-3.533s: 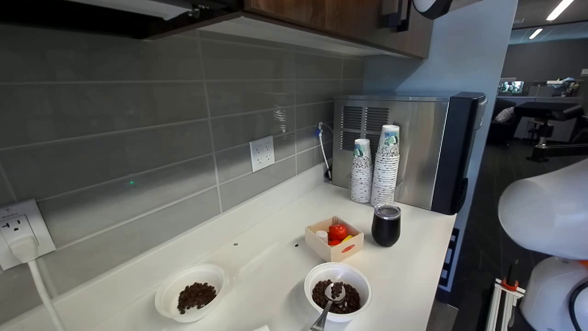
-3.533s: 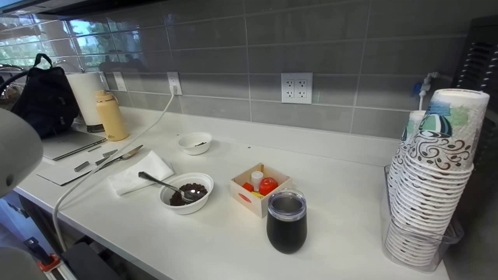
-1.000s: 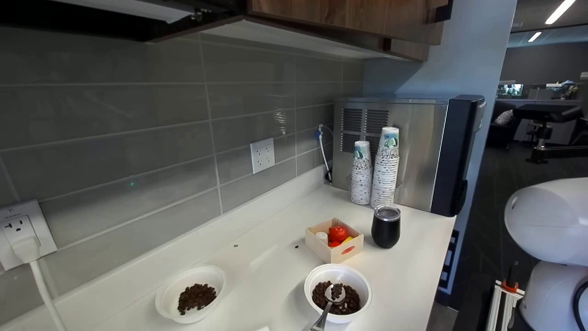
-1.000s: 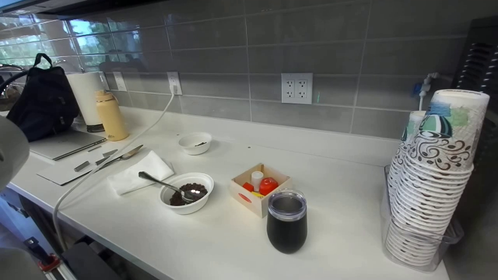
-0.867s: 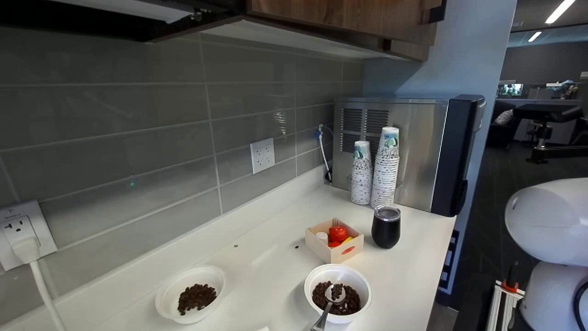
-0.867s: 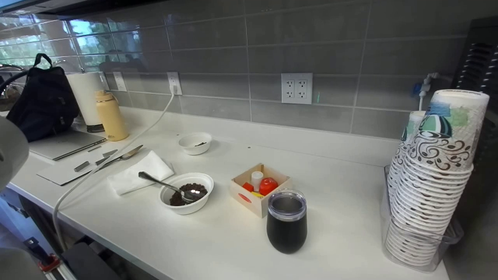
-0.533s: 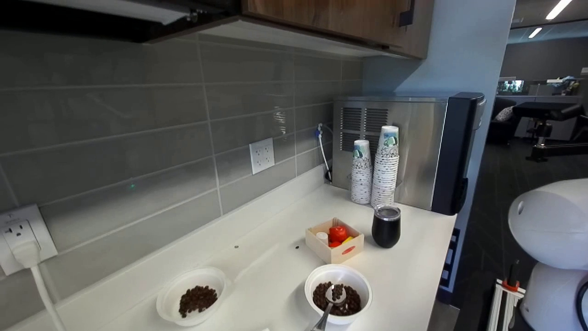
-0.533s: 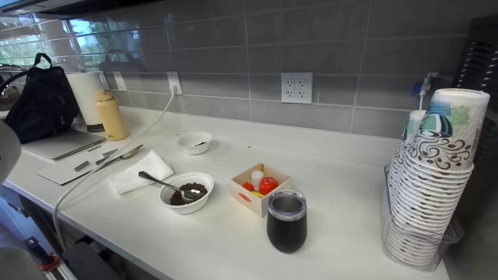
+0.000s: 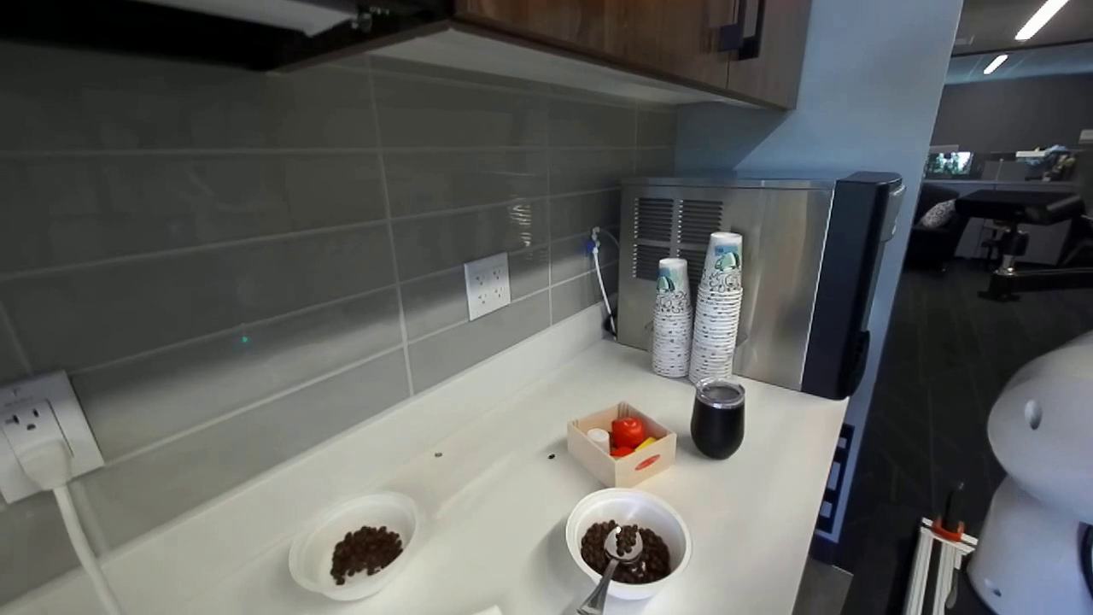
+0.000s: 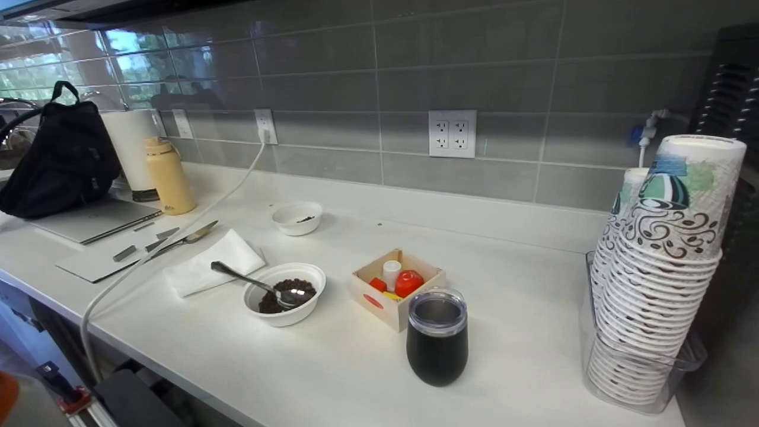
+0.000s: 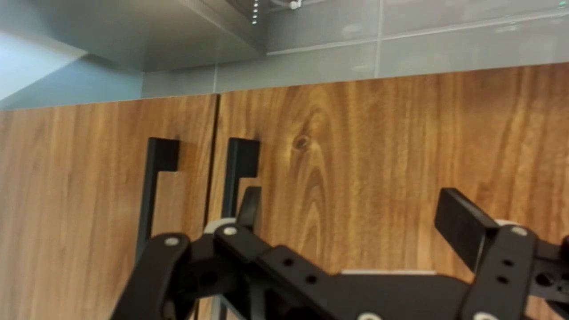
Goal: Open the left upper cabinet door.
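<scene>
Left upper cabinet door (image 11: pixel 378 178): flat brown wood-grain panel above the tabletop (image 9: pixel 504 512), looks closed, right cabinet door (image 11: pixel 89 200) just beside it. Its black handle (image 11: pixel 240 160) is near its lower right corner, next to the matching handle (image 11: pixel 156 162) of the right cabinet door. Fingers (image 11: pixel 464 226) released, spread wide in front of that door, panel showing between them. In the wrist view one finger overlaps the black handle; can't tell if they touch. White arm (image 9: pixel 1050 436) at the edge in an exterior view.

Tabletop, in both exterior views: far bowl (image 10: pixel 290 227) by the wall (image 10: pixel 468 89), white, dark bits (image 9: pixel 365 553) inside. Near bowl (image 10: pixel 287 319) also white, dark bits plus a spoon (image 10: pixel 290 298) leaning in it. Wooden box (image 10: pixel 385 311) right of the bowls, holding, among others, a round red piece (image 10: pixel 409 283) and a white cylinder (image 10: pixel 391 274). Black tumbler (image 10: pixel 437 353) upright, near the box. Two stacks of paper cups (image 9: pixel 717 333) farther right, just beside a steel machine (image 9: pixel 768 265). Left part, in an exterior view: white napkin (image 10: pixel 216 261) just beside the near bowl, yellow bottle (image 10: pixel 170 184) upright, paper towel roll (image 10: pixel 127 148) behind it, dark backpack (image 10: pixel 65 157) at the left end.
</scene>
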{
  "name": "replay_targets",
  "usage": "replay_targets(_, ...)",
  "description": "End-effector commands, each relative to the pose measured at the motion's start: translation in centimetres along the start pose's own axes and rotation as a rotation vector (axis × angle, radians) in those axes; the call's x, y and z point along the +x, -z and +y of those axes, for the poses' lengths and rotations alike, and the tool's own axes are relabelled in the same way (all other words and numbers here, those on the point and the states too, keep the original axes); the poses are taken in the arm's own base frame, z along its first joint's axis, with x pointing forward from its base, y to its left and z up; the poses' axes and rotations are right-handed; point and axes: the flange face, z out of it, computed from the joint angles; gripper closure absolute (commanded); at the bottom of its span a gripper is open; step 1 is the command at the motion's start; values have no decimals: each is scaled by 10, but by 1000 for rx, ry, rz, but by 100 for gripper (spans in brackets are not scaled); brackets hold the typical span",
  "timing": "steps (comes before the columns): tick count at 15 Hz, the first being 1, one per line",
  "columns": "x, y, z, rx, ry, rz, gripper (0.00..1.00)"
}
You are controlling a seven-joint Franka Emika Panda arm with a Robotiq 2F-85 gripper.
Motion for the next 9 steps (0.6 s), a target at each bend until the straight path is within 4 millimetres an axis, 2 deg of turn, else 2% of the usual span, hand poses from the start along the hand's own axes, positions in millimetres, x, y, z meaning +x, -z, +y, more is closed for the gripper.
replay_targets(1, 3, -5, -10, 121, 13, -67, 0)
replay_targets(4, -7, -17, -19, 178, 40, -158, 0)
replay_targets(9, -43, -52, -48, 256, 76, -358, 0)
